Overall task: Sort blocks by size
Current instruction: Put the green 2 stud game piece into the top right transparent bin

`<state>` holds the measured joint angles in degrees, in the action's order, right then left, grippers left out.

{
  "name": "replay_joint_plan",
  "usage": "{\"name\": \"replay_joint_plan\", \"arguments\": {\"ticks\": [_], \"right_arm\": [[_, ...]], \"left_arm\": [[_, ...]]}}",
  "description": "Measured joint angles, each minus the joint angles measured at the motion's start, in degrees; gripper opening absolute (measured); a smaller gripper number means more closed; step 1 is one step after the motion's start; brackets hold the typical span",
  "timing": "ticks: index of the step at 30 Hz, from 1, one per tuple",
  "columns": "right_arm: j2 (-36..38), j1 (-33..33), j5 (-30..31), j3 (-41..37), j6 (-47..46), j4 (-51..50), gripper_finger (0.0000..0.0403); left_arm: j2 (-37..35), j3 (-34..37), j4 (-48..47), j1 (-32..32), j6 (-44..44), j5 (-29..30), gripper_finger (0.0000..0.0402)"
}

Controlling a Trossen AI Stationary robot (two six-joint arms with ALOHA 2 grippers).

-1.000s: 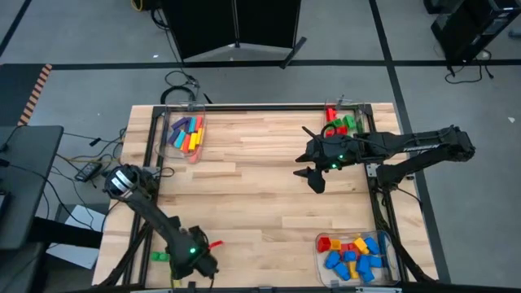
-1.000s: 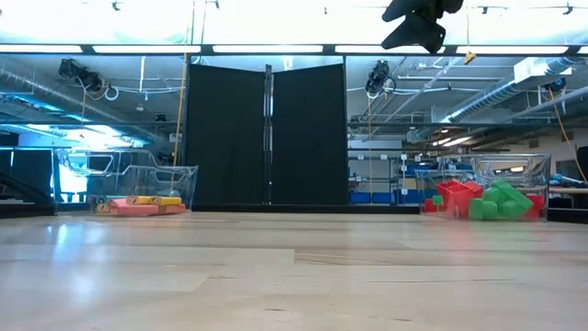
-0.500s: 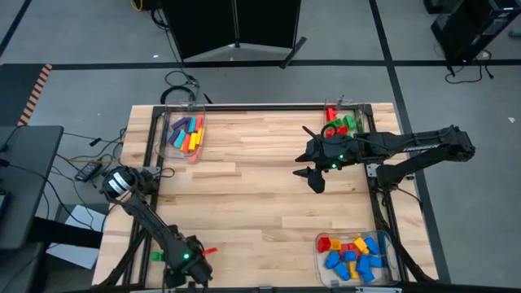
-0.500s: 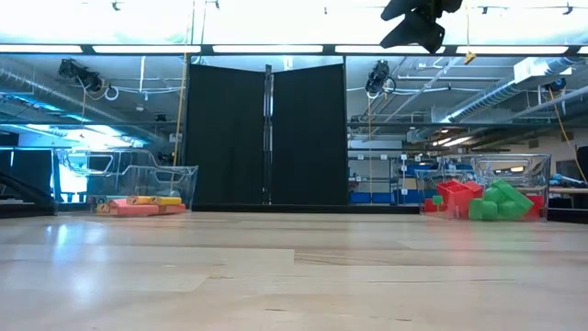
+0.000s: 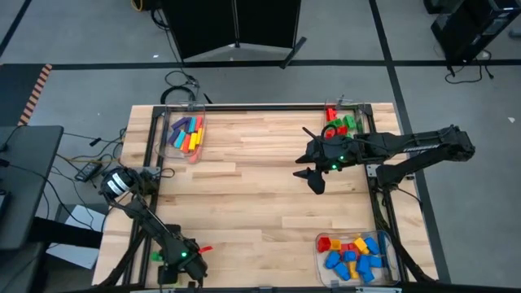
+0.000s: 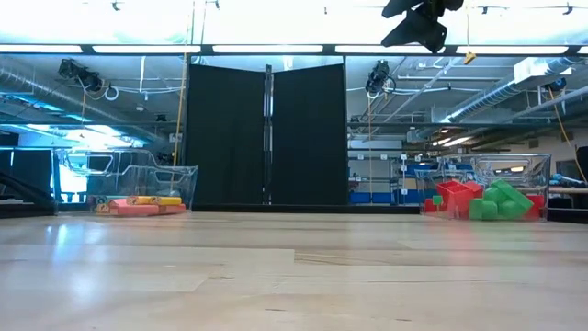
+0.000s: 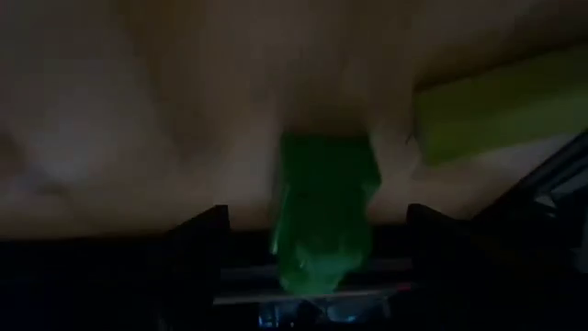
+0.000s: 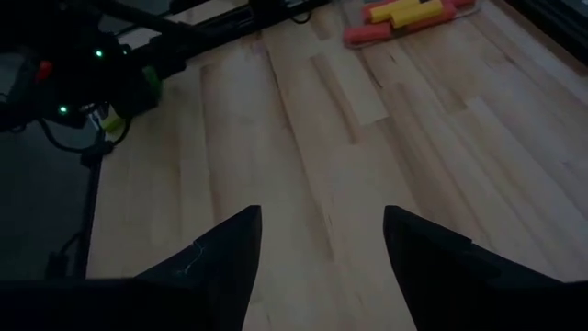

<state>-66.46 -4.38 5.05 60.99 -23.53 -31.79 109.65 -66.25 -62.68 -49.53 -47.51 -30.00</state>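
Since the left gripper (image 5: 181, 262) slid past the table (image 5: 260, 203) corner, it gapes over a green block (image 7: 322, 221); pickup's next, prob. Right gripper (image 5: 316, 181) open, idle.

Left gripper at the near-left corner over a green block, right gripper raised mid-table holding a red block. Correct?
Not quite. The right gripper holds nothing: the right wrist view shows only bare table between its spread fingers. The rest stands: the left gripper is at the near-left corner with a green block in front of it.

two dark jointed arms, small green lights, black wedge-shaped pincer fingers (image 8: 230, 257)
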Motion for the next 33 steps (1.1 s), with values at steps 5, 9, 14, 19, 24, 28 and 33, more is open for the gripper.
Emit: {"name": "replay_joint_plan", "arguments": {"ticks": [5, 9, 14, 19, 24, 28, 33], "right_arm": [[0.0, 0.0, 0.01, 0.0, 0.11, -0.02, 0.0238], [0.0, 0.0, 1.65, 0.0, 0.13, 0.0, 0.0241], [0.0, 0.0, 2.78, 0.0, 0.13, -0.02, 0.024], [0.0, -0.02, 2.79, 0.0, -0.02, -0.05, 0.0239], [0.0, -0.11, 2.8, 0.0, -0.31, -0.33, 0.0242], [-0.01, -0.7, 2.79, -0.02, -0.33, -0.62, 0.024], [0.0, -2.01, 2.79, -0.02, -0.83, -1.95, 0.024]], "left_arm": [[0.0, 3.24, 6.03, -1.0, -0.97, -0.87, 0.0327], [-0.2, 4.29, 7.04, -1.07, -1.44, -0.73, 0.0284], [-0.2, 4.62, 5.35, -1.08, -2.28, 1.47, 0.0168], [-0.11, 4.8, 1.65, -0.46, -8.45, 1.89, 0.0134], [-0.79, 2.45, 1.63, 1.44, -10.38, 4.56, 0.0134], [-3.51, 0.52, 1.29, 3.86, -14.7, 12.23, 0.0134], [-9.93, -1.14, 1.33, 7.81, -20.26, 25.35, 0.0134]]}}
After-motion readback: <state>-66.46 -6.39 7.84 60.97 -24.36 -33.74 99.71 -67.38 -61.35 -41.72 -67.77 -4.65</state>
